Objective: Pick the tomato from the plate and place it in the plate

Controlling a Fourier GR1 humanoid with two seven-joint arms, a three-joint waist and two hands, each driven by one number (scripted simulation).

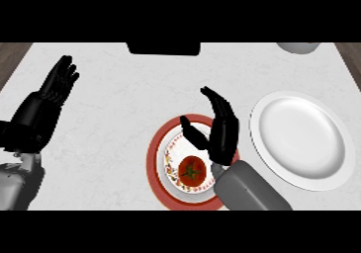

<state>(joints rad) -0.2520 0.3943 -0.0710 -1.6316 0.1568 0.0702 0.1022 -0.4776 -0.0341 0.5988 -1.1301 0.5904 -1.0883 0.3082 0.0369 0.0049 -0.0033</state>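
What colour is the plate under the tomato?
The plate has a red rim and a white, patterned middle, seen in the head view.

A kitchen: a pale marbled counter [124,123] carries a white plate [299,141] and a red-rimmed plate [152,158] holding a tomato [191,169]; wood floor [8,54] shows at its edges.

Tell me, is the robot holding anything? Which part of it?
Nothing is held. The tomato lies on the red-rimmed plate, and the right hand is open over that plate, fingers not curled round it. The left hand rests open at the left.
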